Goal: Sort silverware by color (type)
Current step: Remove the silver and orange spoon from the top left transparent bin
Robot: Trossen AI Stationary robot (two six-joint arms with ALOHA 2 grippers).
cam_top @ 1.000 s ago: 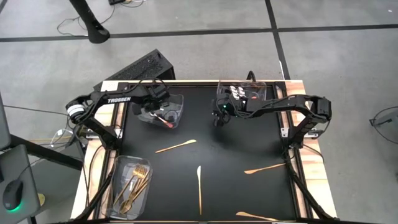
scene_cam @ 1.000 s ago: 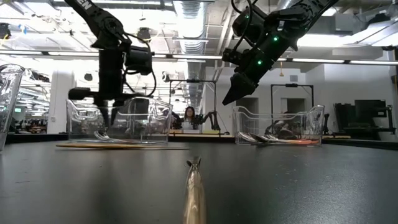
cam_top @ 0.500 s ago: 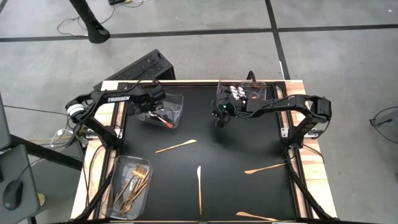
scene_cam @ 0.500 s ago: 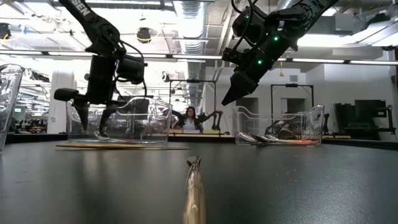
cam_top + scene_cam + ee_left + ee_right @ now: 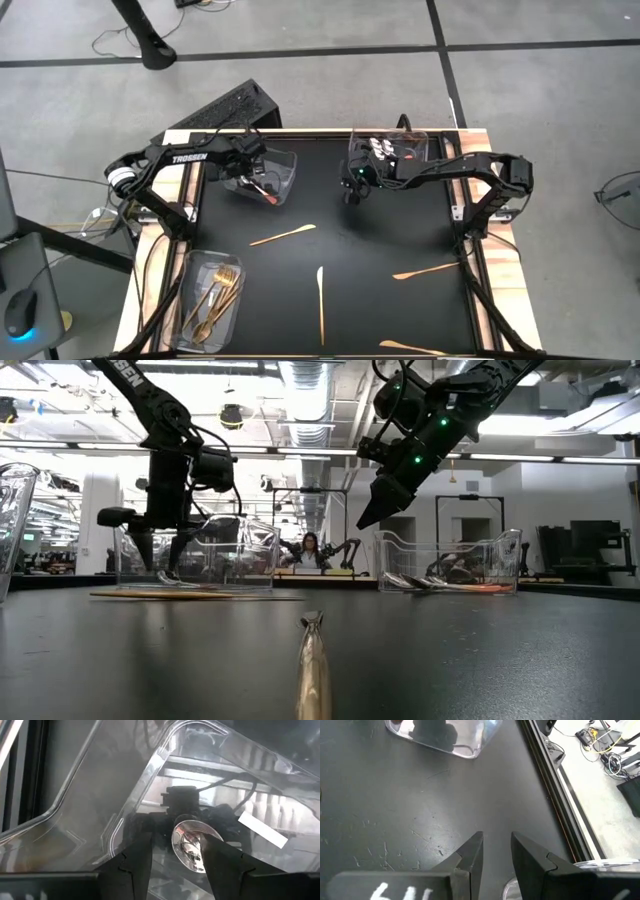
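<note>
Left tool (image 5: 155, 552) hovering released inside the clear plastic rectangular tray (image 5: 285, 165).
Beneath it is lying a silver-headed spoon with orange-red handle (image 5: 189, 846); right tool (image 5: 366, 516) is hanging released above the black counter (image 5: 380, 240).

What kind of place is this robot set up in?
Probably a robotics lab or open workshop: exposed ceiling ducts, a second robot arm beside a seated person behind the table, and loose floor cables.

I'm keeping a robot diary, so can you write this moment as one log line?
left gripper: open, in clear plastic tray over red-handled spoon | right gripper: open, raised above black table | four gold knives unsorted
</note>
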